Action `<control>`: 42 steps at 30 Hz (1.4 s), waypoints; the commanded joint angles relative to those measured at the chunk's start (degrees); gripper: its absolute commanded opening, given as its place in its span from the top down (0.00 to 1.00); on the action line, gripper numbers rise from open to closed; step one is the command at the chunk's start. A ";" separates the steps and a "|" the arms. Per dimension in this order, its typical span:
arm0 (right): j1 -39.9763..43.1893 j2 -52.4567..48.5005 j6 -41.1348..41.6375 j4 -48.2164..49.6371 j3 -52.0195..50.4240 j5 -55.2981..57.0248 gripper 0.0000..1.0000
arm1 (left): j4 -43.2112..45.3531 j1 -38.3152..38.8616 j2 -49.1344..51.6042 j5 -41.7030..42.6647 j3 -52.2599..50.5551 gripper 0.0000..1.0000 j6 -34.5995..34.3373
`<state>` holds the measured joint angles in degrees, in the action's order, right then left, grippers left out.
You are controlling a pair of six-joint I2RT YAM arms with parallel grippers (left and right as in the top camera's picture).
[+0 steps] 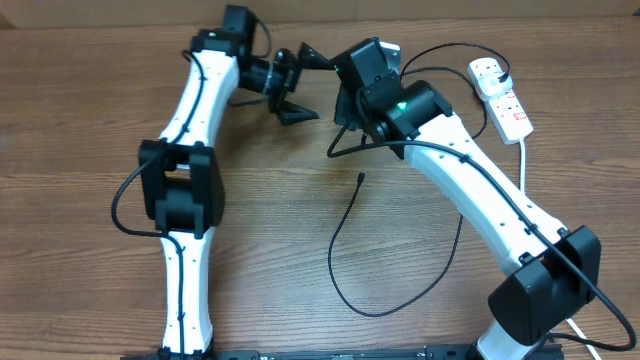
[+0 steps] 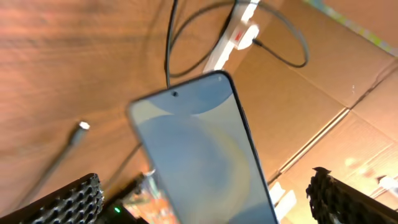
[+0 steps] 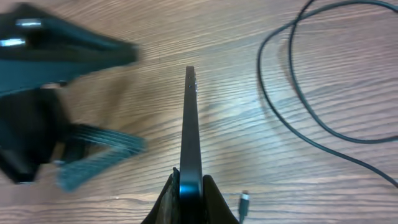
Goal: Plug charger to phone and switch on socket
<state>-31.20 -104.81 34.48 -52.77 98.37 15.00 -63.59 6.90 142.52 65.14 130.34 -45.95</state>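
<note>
Pinched the phone point(image 3: 189, 137) on edge in the right claw point(image 3: 189, 186), off the desk point(image 1: 80, 100) and well apart from the socket point(image 1: 500, 95), with the left claw point(image 1: 315, 88) spread wide; likely mid plug-in step, next needing the phone handed to the left claw.

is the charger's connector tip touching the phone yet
Apart. The left wrist view shows the connector tip lying on the table left of the phone, with bare wood plainly between them.
</note>
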 commanded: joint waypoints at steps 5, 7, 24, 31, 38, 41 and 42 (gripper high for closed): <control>2.62 0.02 -0.15 0.61 4.04 -1.55 0.96 | -1.70 -4.59 -0.90 4.66 1.55 0.01 14.36; 3.54 0.02 0.74 0.63 4.42 -3.67 0.96 | -2.62 -5.18 -2.01 5.92 1.55 0.04 17.73; 17.57 0.00 32.04 13.68 8.33 -45.77 0.96 | -1.46 -2.47 -14.38 0.26 1.55 0.09 7.58; 17.44 0.00 47.95 14.19 8.33 -45.75 0.96 | 6.84 -0.02 -14.38 -3.08 1.55 0.13 -15.12; 17.44 0.00 56.24 14.60 8.33 -45.70 0.96 | 8.37 0.42 -14.38 -7.02 1.55 0.14 -26.95; 17.40 0.00 60.52 14.60 8.31 -45.70 0.96 | 8.41 0.42 -14.38 -7.69 1.55 0.13 -31.28; 17.38 0.00 61.88 14.58 8.31 -45.72 0.96 | 8.44 0.42 -14.38 -7.98 1.55 0.14 -32.87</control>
<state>-13.58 -105.41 89.25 -39.05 104.14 -29.56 -55.24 7.46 128.05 59.22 131.39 -70.30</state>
